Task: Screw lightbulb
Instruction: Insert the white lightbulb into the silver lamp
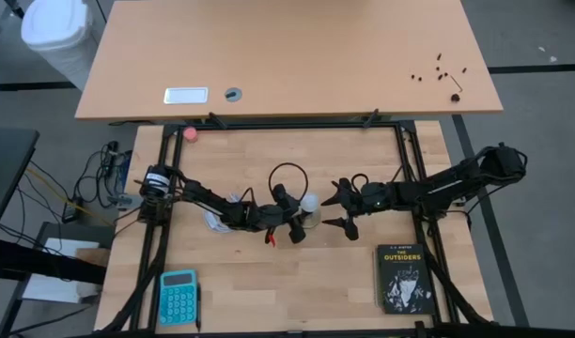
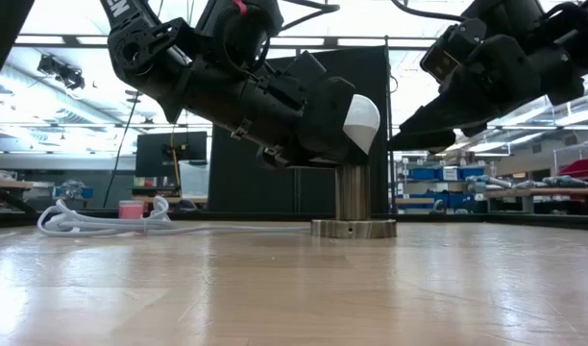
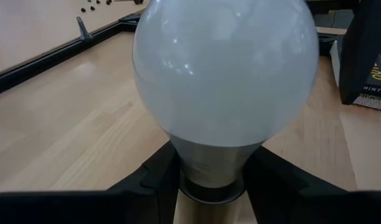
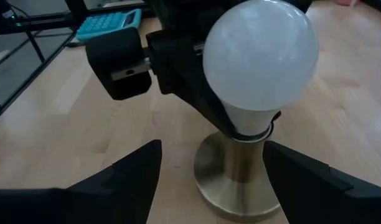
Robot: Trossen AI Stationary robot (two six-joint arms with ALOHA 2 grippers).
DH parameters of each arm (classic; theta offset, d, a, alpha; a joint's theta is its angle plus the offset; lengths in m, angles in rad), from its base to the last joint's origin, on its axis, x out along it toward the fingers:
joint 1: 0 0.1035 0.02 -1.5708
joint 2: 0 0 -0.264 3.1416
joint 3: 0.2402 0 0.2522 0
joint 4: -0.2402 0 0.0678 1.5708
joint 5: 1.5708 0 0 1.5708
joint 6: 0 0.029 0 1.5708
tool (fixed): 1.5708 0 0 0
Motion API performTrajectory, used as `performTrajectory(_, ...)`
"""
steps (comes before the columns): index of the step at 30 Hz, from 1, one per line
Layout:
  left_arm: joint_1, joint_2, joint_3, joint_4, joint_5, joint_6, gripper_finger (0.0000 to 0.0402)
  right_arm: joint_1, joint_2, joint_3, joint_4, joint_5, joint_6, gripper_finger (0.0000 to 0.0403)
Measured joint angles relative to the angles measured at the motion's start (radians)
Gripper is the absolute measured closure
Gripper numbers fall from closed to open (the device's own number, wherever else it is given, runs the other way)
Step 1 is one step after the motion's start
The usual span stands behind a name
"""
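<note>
The white lightbulb stands tilted on top of the round metal socket, its grey neck at the socket's mouth. In the high view the lightbulb is at the table's middle. My left gripper comes from the table's left and is shut on the bulb. My right gripper hovers open just right of the bulb; its fingers stand apart on either side of the socket without touching it. The socket's flat base rests on the table. My left gripper pinches the lightbulb's grey neck just under the globe, one finger on each side. The fingers come nearly level from the table's left, slanting slightly down. The bulb leans toward the right gripper, its lower end at the socket's top.
A white cord lies coiled on the table left of the socket. A black book lies at the near right and a turquoise calculator at the near left. A short pink cylinder sits at the far left corner.
</note>
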Motion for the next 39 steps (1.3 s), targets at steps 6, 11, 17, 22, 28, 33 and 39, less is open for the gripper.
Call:
performTrajectory(6, 0.000, 0.000, 0.000, 0.001, -0.007, -0.010, 0.0195, 0.000, 0.000, 0.000, 0.000, 0.000, 0.003, 0.0112)
performTrajectory(11, 0.000, 0.000, 0.000, 0.004, 0.010, -0.017, 0.0147, 0.000, 0.000, 0.000, 0.000, 0.000, 0.003, 0.0112)
performTrajectory(17, -0.001, 0.000, 0.000, 0.011, 0.036, 0.004, 0.0126, -0.001, 0.000, 0.000, 0.000, 0.004, 0.003, 0.0112)
performTrajectory(22, -0.002, -0.001, 0.000, 0.013, 0.051, 0.010, 0.0130, -0.001, 0.000, 0.000, 0.000, -0.006, 0.006, 0.0112)
performTrajectory(28, -0.002, -0.028, -0.002, 0.005, 0.055, 0.039, 0.0132, -0.003, 0.000, 0.000, -0.003, -0.019, 0.014, 0.0112)
performTrajectory(33, -0.004, -0.033, -0.002, -0.001, 0.065, 0.039, 0.0132, -0.004, 0.000, 0.000, -0.003, 0.004, 0.005, 0.0112)
performTrajectory(39, -0.005, -0.034, 0.000, 0.007, 0.111, 0.038, 0.0133, -0.004, 0.000, 0.000, -0.014, 0.027, -0.001, 0.0112)
